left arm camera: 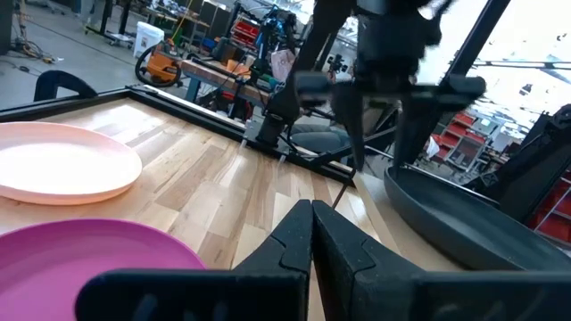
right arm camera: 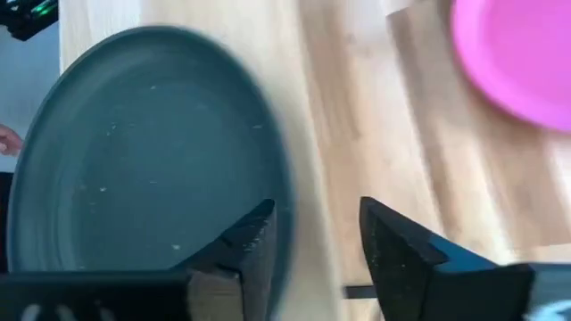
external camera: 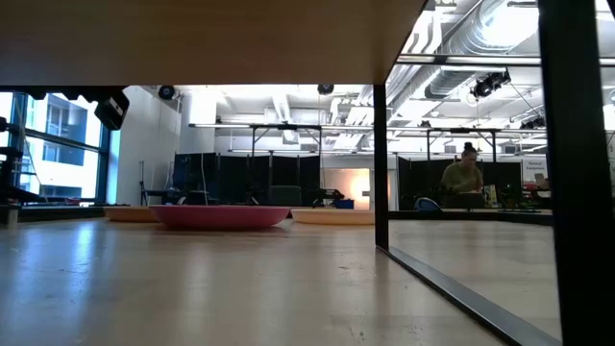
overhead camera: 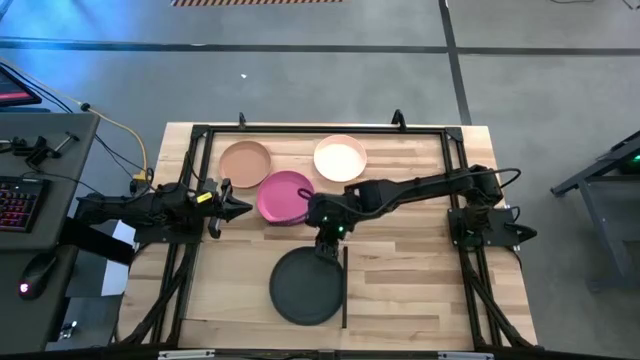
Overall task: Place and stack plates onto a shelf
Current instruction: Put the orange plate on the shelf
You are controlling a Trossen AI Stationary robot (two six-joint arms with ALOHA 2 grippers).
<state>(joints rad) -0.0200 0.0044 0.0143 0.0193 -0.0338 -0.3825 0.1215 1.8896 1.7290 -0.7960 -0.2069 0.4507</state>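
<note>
Floor (overhead camera: 330,70): grey concrete, seamed, beyond the table.
Windows (external camera: 53,154): tall, left of the table, daylit.
Ceiling ducts (external camera: 461,38): exposed, lit.
Desk (overhead camera: 30,200): left of the table, held a keyboard (overhead camera: 15,205).
Person (external camera: 464,178): seated far back.

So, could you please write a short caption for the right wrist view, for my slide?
The open right gripper hovers at the rim of the dark grey plate, with the pink plate lying apart on the wooden table.
</note>
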